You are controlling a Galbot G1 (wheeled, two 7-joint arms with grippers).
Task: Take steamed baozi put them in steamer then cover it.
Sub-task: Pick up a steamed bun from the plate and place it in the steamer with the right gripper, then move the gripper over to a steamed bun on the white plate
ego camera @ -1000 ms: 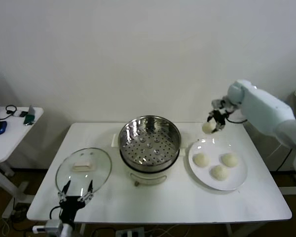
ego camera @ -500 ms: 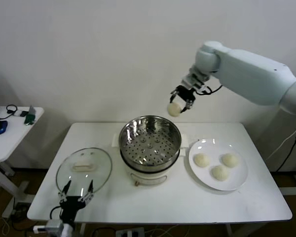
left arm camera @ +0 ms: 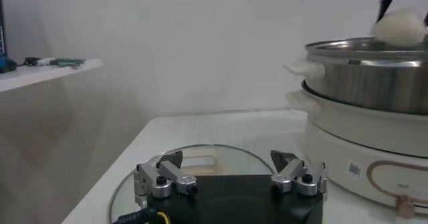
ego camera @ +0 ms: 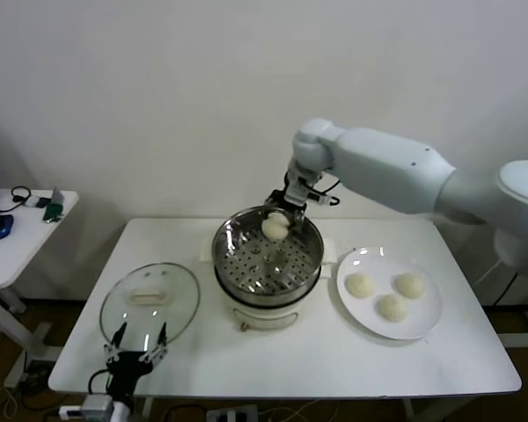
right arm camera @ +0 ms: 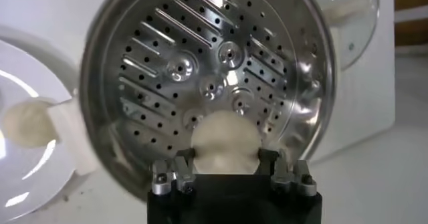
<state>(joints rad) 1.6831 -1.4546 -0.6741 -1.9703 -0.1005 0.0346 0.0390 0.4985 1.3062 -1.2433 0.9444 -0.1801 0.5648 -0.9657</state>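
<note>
My right gripper (ego camera: pixel 276 220) is shut on a cream-white baozi (ego camera: pixel 275 227) and holds it over the far rim of the steamer (ego camera: pixel 266 264). In the right wrist view the baozi (right arm camera: pixel 225 141) sits between my fingers above the perforated tray (right arm camera: pixel 207 85), and nothing lies on the tray. Three more baozi (ego camera: pixel 359 285) rest on the white plate (ego camera: pixel 420 323) to the right. The glass cover (ego camera: pixel 150 301) with its cream handle lies flat on the table left of the steamer. My left gripper (ego camera: pixel 136 338) hangs open at the table's front left, just short of the cover (left arm camera: pixel 200 162).
The steamer (left arm camera: pixel 364 88) stands on a white electric base (left arm camera: pixel 361 152) mid-table. A small side table (ego camera: pixel 13 230) with a mouse and cables stands at the far left. A white wall runs behind the table.
My right arm has swung left from above the plate, carrying the baozi up and over to the steamer, then down to its rim. The left arm has stayed still.
</note>
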